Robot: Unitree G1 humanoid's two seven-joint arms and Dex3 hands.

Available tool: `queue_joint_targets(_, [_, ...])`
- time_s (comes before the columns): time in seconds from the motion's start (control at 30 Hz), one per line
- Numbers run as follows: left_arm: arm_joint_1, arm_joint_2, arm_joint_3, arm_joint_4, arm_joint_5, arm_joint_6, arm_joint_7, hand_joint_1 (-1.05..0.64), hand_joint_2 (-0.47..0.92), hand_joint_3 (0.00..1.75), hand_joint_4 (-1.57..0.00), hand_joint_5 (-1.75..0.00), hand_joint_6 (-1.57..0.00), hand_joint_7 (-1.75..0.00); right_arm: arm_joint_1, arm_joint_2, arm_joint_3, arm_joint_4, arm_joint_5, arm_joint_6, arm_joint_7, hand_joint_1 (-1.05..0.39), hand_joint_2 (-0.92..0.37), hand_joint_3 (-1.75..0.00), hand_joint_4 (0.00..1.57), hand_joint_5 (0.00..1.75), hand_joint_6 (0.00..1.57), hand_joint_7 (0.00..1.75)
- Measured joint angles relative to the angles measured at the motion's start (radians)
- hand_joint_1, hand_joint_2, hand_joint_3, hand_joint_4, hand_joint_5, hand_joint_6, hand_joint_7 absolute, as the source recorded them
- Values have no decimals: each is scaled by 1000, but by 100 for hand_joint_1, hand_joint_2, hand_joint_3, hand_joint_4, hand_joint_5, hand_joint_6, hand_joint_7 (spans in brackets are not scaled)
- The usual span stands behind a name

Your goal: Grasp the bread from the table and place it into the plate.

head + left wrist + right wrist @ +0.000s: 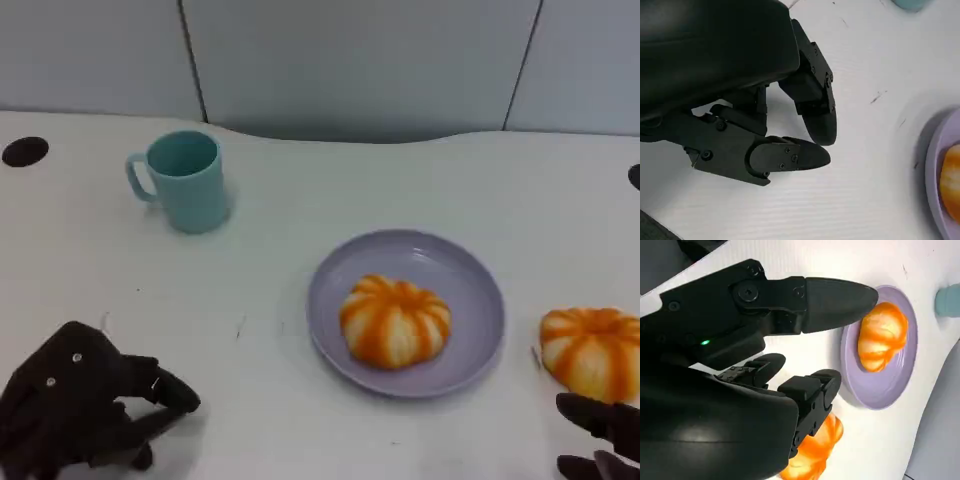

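Already one orange-and-white striped bread roll (395,321) sits in the middle of the lilac plate (470,275), round and ribbed like a small pumpkin, while a second roll of the same kind (593,351) lies on the white table (300,200) just beside the plate's right rim, not touching it. From the head view, the right hand (603,437) shows at the lower right corner, its dark fingertips just below that second roll, apart and holding nothing. The left hand (85,410) rests low at the lower left, fingers held close together toward the plate, empty, with bare tabletop between it and the plate. A teal mug (183,181) stands upright well behind, far from both hands. Seen from the left wrist, the left hand (805,140) hovers close over the table with its fingertips close together and nothing between them; the plate's rim (935,165) curves in at the side, a sliver of roll (952,180) on it. Over at the right wrist, the right hand (815,340) is spread wide, one long finger (835,302) reaching over toward the plate (880,385) and its roll (882,337), shorter fingers over the loose roll (812,452), which lies on the table partly hidden beneath them; whether they touch it I cannot tell.
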Motion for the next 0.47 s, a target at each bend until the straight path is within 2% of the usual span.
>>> queue_joint_targets(0.47, [-28, 0, -9, 14, 5, 24, 0, -45, 92, 40, -52, -156, -65, -80, -13, 0, 0, 11, 9, 5, 0, -51, -92, -50, 63, 0, 50, 1])
